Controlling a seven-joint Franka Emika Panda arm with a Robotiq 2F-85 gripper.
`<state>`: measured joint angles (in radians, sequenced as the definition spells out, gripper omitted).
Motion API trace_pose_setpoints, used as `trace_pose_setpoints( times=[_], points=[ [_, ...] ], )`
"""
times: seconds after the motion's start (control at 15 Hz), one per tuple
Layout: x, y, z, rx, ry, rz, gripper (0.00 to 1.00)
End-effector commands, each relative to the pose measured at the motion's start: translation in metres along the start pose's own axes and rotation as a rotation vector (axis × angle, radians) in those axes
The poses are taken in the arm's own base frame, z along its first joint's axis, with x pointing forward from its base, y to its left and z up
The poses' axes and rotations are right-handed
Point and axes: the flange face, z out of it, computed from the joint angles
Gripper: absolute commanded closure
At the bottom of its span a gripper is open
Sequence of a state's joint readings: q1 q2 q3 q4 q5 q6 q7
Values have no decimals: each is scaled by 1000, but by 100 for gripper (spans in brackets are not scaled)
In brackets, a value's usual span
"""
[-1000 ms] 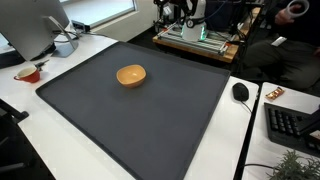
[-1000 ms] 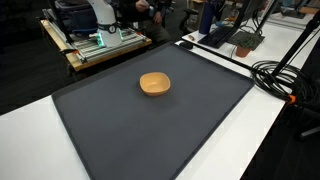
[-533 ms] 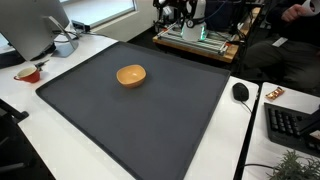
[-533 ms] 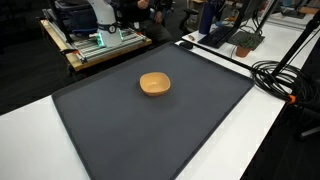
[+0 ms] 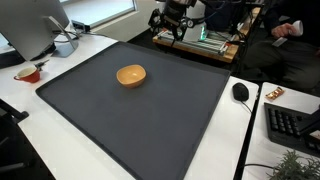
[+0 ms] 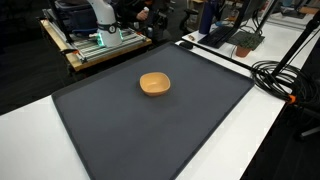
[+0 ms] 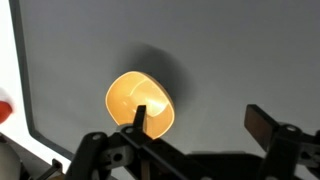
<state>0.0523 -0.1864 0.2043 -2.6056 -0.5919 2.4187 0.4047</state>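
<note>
Looking down the wrist view, you have the round orange bowl (image 7: 140,103) sitting upright on the dark grey mat (image 7: 240,50), left of the gap in the gripper (image 7: 200,118) and partly behind one fingertip; the jaws stand wide apart, empty, well above it. Being round, the bowl offers no long axis. In an exterior view, a small red cup (image 5: 30,73) on the white table (image 5: 12,95) lies left of the mat and a black computer mouse (image 5: 240,92) right, both well apart from the bowl.
</note>
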Motion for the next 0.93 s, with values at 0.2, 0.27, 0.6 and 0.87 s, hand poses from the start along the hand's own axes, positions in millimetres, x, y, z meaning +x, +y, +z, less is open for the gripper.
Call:
trace_pose_setpoints(
  times=[0.2, 0.27, 0.6, 0.87],
  points=[
    [-6, -10, 51, -196, 118, -71, 0],
    [-5, -11, 64, -215, 128, -74, 0],
    [-14, -18, 89, -207, 78, -79, 0],
    [-8, -22, 110, -185, 42, -84, 0]
  ],
)
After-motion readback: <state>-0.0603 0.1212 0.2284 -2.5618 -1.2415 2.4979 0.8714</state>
